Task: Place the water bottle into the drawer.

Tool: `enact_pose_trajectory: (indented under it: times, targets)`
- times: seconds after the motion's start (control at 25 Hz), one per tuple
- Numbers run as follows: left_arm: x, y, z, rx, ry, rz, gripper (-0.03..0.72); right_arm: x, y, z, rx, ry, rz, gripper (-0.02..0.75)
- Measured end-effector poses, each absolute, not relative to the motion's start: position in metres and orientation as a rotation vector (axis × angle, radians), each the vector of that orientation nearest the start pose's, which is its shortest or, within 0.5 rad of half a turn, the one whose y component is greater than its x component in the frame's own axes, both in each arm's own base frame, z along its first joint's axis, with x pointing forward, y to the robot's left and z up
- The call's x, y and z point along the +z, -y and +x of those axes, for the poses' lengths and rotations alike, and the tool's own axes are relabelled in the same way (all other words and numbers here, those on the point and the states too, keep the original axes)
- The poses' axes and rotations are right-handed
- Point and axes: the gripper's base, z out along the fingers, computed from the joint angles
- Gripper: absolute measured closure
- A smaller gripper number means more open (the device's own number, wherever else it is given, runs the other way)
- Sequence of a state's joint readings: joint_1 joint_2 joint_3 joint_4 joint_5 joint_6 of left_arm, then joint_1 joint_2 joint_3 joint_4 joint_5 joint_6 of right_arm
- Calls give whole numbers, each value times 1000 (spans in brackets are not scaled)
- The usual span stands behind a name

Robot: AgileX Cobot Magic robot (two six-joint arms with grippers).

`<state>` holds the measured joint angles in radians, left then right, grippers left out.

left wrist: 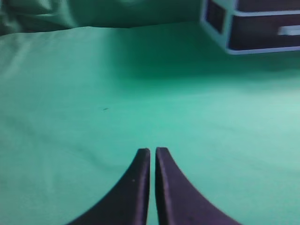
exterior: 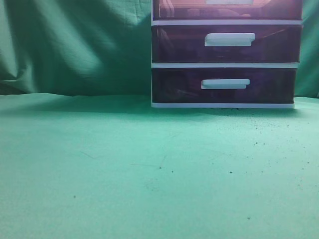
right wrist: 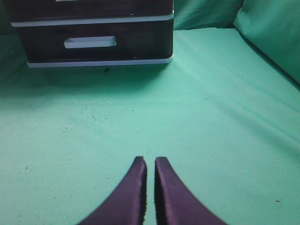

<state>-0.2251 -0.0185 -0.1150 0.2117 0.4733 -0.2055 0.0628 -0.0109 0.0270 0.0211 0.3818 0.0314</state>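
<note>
a white-framed cabinet stands at the back right of a green cloth-covered table, against a draped green backdrop. three dark purple-brown translucent drawers are stacked in it. the drawer on top is cut off by the picture's upper edge, only its lower part showing. the middle drawer and bottom drawer each carry a white bar handle. small dark specks dot the cloth.

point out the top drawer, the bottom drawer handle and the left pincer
top drawer (exterior: 184, 10), exterior view, on its dark front panel
bottom drawer handle (exterior: 225, 83), exterior view, middle of the white bar
left pincer (left wrist: 153, 152), left wrist view, between its closed fingertips
</note>
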Motion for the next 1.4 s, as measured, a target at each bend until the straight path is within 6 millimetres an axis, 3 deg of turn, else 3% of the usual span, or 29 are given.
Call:
enact_pose_trajectory:
  times: [0.36, 1.4]
  targets:
    - [176, -1, 51, -57, -1882, -6, 688, 170, -4, 52, 85, -1882, -17, 688]
    - [176, 0, 53, -38, -1844, 31, 688, 170, -4, 52, 85, -1882, -17, 688]
